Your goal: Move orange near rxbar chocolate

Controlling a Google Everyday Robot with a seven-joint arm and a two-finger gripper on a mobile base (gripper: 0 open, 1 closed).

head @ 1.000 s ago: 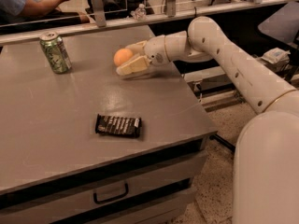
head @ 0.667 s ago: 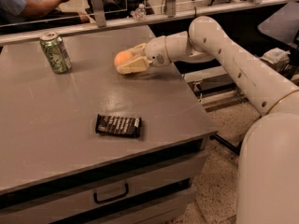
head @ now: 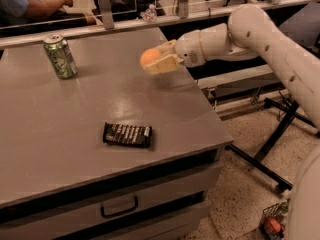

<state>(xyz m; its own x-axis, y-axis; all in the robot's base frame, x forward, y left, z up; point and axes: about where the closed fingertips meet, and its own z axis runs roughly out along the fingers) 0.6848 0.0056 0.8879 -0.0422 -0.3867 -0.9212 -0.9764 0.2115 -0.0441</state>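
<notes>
The orange (head: pixel 148 55) is a round pale-orange fruit held in my gripper (head: pixel 154 59), lifted above the right rear part of the grey table (head: pixel 60 109). The gripper's cream fingers (head: pixel 162 64) are shut around the orange, reaching in from the right on the white arm (head: pixel 250 31). The rxbar chocolate (head: pixel 127 134) is a flat dark wrapper with white lettering. It lies flat near the table's front, below and a little left of the gripper, well apart from the orange.
A green can (head: pixel 60 56) stands upright at the table's rear left. A drawer with a handle (head: pixel 119 207) is under the front edge. A person's arm (head: pixel 45 6) rests behind the rear rail. A wire basket (head: pixel 272 224) sits on the floor at lower right.
The gripper has lifted the orange off the table and carries it slightly higher than before. The bar and the can have not moved.
</notes>
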